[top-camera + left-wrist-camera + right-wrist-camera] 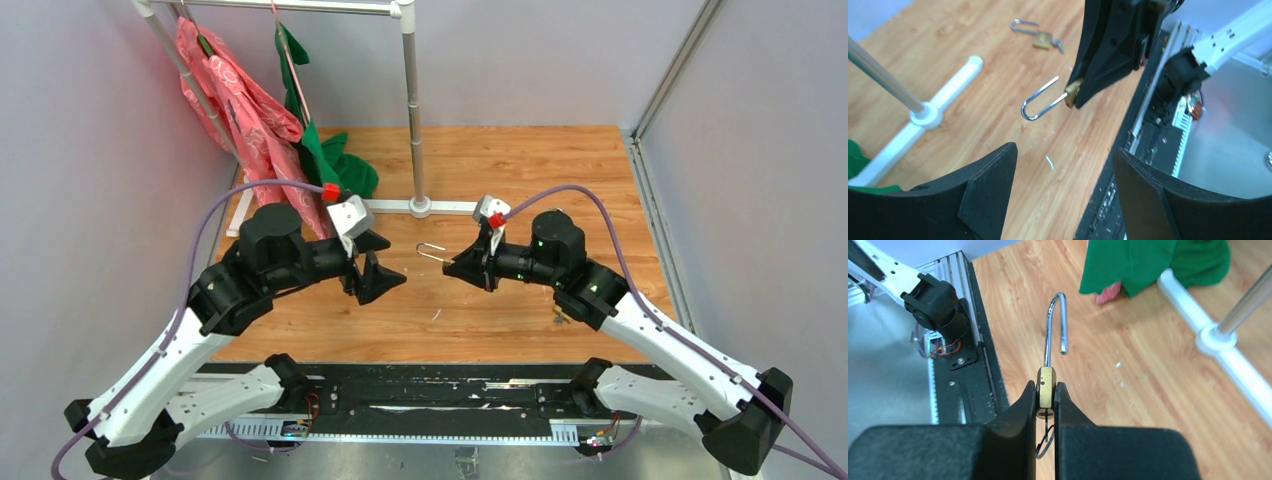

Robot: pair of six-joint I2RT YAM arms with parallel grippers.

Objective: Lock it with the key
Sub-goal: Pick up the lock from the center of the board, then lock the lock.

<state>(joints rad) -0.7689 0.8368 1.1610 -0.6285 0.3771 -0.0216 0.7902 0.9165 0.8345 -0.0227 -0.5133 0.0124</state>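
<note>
Right wrist view shows the right gripper (1046,388) clamped on the padlock (1046,381) above the table, its shackle (1063,325) open toward the left gripper (1064,151), which gapes empty nearby; pressing the shackle home seems next, calling for careful alignment on its free end.

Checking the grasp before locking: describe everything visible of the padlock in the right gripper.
The padlock has a small brass-coloured body and a shiny silver shackle, open, its free end out of the body. The right gripper pinches the body between its fingers, shackle pointing toward the left gripper. A thin dark wire loop shows beneath the body.
</note>
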